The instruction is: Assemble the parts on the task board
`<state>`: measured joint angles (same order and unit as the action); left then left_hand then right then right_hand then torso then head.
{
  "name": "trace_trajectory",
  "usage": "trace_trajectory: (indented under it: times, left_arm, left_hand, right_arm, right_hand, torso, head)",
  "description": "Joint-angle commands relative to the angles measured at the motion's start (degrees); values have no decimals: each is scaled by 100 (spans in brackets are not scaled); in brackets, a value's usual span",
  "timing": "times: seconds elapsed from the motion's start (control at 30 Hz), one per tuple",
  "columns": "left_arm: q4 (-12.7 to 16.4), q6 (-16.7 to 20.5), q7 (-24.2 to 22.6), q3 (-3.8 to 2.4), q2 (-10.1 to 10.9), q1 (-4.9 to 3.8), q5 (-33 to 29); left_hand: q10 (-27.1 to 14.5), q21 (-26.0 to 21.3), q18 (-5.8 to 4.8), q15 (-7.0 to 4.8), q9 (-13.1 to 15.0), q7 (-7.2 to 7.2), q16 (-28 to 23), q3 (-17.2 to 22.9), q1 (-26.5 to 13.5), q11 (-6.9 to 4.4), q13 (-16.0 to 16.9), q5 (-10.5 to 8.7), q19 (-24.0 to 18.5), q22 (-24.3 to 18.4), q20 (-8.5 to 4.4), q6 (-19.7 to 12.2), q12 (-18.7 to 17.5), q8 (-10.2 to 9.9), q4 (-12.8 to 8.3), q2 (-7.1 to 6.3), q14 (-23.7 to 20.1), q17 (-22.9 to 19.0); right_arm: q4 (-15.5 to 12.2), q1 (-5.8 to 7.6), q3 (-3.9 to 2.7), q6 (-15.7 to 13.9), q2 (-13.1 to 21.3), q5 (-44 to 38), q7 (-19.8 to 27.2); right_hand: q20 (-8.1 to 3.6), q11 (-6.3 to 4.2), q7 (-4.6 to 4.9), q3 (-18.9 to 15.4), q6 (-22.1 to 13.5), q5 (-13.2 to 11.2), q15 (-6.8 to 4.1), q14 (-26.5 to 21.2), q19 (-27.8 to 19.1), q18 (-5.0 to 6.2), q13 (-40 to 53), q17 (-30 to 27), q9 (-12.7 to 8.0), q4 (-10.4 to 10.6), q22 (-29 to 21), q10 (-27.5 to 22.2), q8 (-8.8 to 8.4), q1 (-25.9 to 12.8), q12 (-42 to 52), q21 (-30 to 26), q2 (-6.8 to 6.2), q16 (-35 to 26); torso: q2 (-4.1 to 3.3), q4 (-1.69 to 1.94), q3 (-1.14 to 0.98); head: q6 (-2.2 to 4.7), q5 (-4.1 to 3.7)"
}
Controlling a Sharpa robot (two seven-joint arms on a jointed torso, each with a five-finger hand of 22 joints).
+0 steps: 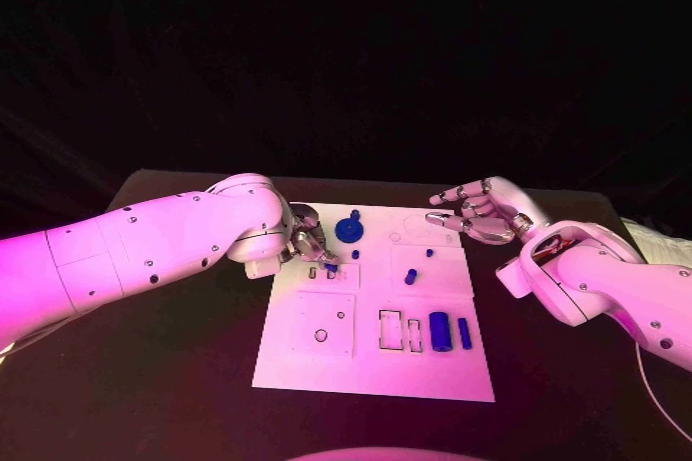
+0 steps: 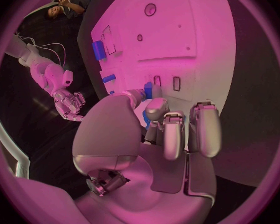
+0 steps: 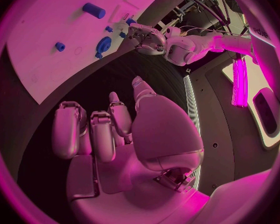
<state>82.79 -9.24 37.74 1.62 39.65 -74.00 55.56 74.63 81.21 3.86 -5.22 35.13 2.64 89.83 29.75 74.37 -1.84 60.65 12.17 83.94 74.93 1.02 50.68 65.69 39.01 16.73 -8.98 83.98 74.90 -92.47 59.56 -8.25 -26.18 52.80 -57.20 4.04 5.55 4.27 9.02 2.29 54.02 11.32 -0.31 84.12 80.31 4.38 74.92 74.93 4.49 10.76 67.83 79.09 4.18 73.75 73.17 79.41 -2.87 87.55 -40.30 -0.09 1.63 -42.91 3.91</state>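
You are early in the assembly, as far as I can judge. The task board (image 1: 310, 366) lies at the centre of the frame, and most blue parts sit loose on it: a round disc-like part (image 1: 349, 228) at upper centre, a small peg (image 1: 411, 276) in the middle, and two cylinders on their sides at lower right beside empty outlined slots (image 1: 391, 328).

Your left hand (image 1: 309, 243) is at the board's upper left edge, fingers curled down on a small blue piece (image 2: 148, 90) by the little slots — apparently pinching it, mid-insertion. Your right hand (image 1: 476, 209) hovers off the board's upper right corner, fingers spread, holding nothing.

Most seating is left — the disc, peg and cylinders look unplaced.
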Motion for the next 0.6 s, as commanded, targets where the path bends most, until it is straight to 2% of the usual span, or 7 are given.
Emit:
trace_trajectory:
  times: [0.03,0.47,0.6]
  left_arm:
    - [26,241,-78,1,-6,17,42]
    - [31,-26,-55,27,-69,116,654]
    - [48,-136,-48,29,-68,141,827]
  left_hand:
    - [44,26,-108,-15,15,-30,17,959,-77,-5,11,43,199,183,-20,6,40,31,-935,0,602,1510]
    - [88,47,-115,-19,33,-32,17,1016,-117,-8,76,54,211,219,-23,10,95,38,-989,-16,602,1510]
    - [95,50,-116,-20,40,-33,17,1033,-128,-9,82,54,213,225,-24,11,100,40,-1009,-22,602,1510]
  right_arm:
    - [1,-8,1,81,-9,-40,31]
    - [-3,-13,1,111,-15,-30,39]
    - [-4,-14,2,129,-15,-7,51]
  right_hand:
    - [8,-17,5,-33,35,31,2,476,-27,0,208,1046,6,1,-5,-3,31,11,19,-30,66,-23]
    - [8,-17,5,-41,35,46,1,477,-28,1,209,1047,6,6,-8,-2,31,11,21,-32,70,-23]
    - [8,-17,5,-41,35,46,1,477,-28,1,209,1047,6,6,-8,-2,31,11,21,-32,70,-23]
  torso:
    - [-1,-3,-3]
    - [-5,0,3]
    - [-5,0,4]
  head:
    - [-2,9]
    - [-43,6]
    - [-30,7]
